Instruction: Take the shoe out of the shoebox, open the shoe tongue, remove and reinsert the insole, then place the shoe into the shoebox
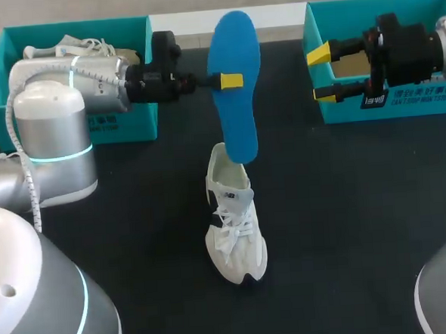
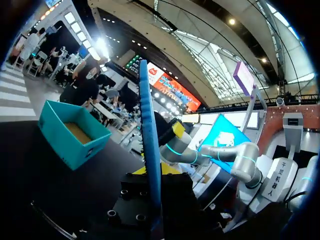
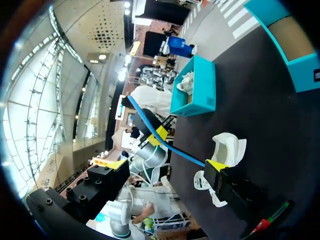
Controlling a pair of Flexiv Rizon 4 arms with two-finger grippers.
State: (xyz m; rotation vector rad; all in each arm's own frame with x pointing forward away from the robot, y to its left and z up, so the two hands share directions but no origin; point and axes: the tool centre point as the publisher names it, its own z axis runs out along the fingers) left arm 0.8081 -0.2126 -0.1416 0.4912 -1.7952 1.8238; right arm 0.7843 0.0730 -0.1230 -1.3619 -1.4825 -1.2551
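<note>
Insole (image 1: 234,45) is what the next move turns on. It hangs upright in my left fingers (image 1: 231,81), which are clamped on it approx at mid-length, one yellow tip on the near face (the other tip is behind the blue, so I judge the pinch from the left wrist view, where the insole stands edge-on between them). Its long axis runs up and away from the shoe (image 1: 234,227). The lower end is toward the shoe's heel opening, can't tell whether touching it or clear above it, and the broader-looking end is well above and beyond the shoe. The shoe sits upright on the desk (image 1: 348,227), toe toward me, heel toward the insole, so the two axes are roughly in line.

My right fingers (image 1: 320,56) are spread wide w/ nothing between them, off to the far right of the shoe, just in front of the shoebox (image 1: 423,103). The left arm is clearly the one nearer the opening.

My read: we're at the insole out/in stage, approx mid-task. To seat it, the insole has to tip down toward the toe and slide fwd along the shoe. The risk is the shoe skidding, since nothing pins it.
</note>
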